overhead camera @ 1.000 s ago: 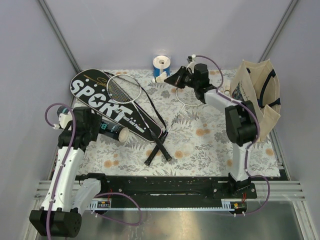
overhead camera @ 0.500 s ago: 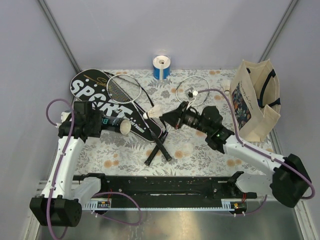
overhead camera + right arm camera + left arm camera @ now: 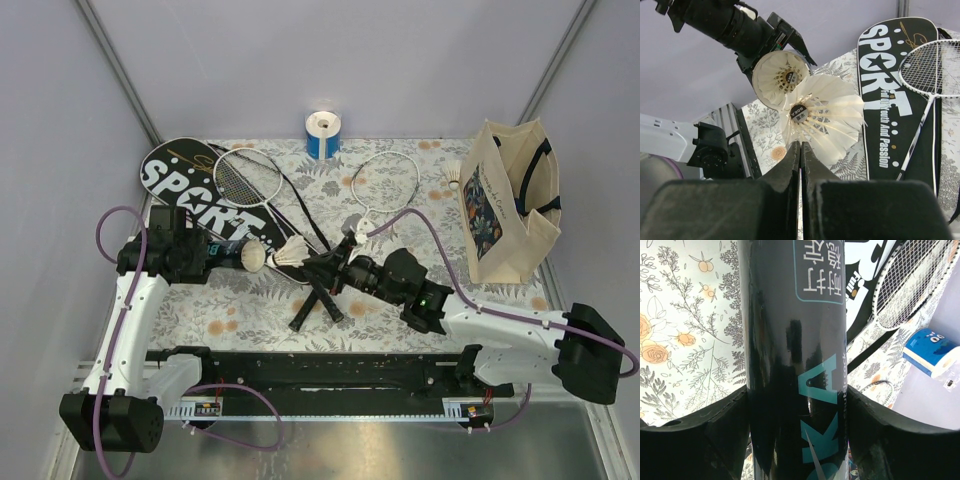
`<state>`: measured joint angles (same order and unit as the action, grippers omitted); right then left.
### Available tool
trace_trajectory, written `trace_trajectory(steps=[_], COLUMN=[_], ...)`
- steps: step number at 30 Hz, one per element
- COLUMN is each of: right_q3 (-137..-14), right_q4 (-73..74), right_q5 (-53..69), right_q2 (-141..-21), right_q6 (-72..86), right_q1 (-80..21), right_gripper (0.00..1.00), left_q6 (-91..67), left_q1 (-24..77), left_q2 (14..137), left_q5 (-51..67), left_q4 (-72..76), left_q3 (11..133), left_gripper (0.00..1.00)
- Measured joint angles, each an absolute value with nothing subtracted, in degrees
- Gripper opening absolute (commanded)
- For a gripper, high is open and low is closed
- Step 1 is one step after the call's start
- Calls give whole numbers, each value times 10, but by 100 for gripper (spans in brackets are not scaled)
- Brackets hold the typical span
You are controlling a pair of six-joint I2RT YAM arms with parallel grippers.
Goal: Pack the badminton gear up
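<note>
My left gripper (image 3: pixel 203 252) is shut on the black tube (image 3: pixel 233 256), which is held level with its open end pointing right. The tube fills the left wrist view (image 3: pixel 795 340) between the fingers (image 3: pixel 720 435). My right gripper (image 3: pixel 313 264) is shut on the feather edge of a white shuttlecock (image 3: pixel 292 256), held just right of the tube's mouth. In the right wrist view the held shuttlecock (image 3: pixel 815 117) sits in front of the tube mouth (image 3: pixel 781 80), which has another shuttlecock inside. The black SPORT cover (image 3: pixel 195 195) lies at the back left with one racket (image 3: pixel 243 177) on it. A second racket (image 3: pixel 387 180) lies mid-table.
The racket handles (image 3: pixel 318 296) cross under my right gripper. A blue-and-white roll (image 3: pixel 323 133) stands at the back edge. A cloth tote bag (image 3: pixel 512 200) stands at the right, with a loose shuttlecock (image 3: pixel 453 177) beside it. The floral mat (image 3: pixel 420 250) covers the table.
My right arm swung from the back of the table forward to mid-table, carrying the shuttlecock up to the tube's mouth. My left gripper shifted slightly with the tube.
</note>
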<state>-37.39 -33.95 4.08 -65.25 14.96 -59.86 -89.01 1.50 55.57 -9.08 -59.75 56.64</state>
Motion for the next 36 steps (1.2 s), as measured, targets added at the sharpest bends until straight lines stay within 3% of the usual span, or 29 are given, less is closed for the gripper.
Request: trace_trajectory(steps=[11, 20, 24, 31, 36], right_q3=[-454, -528, -532, -549, -596], right_q4=[-353, -296, -234, -144, -109], right_q5=[-20, -42, -50, -61, -76], right_q2=[-756, -819, -801, -741, -751], right_q6=[69, 58, 84, 136, 140], right_q1=[-683, -688, -688, -688, -688], right_gripper=[0, 38, 45, 49, 45], left_q6=[-899, -898, -897, -889, -884], left_q1=[15, 15, 15, 15, 15], left_q2=[555, 556, 556, 555, 550], left_q5=[-88, -78, -75, -67, -57], left_q4=[-609, -610, -610, -610, -608], left_q3=[566, 566, 566, 566, 563], left_gripper=[20, 20, 20, 19, 19])
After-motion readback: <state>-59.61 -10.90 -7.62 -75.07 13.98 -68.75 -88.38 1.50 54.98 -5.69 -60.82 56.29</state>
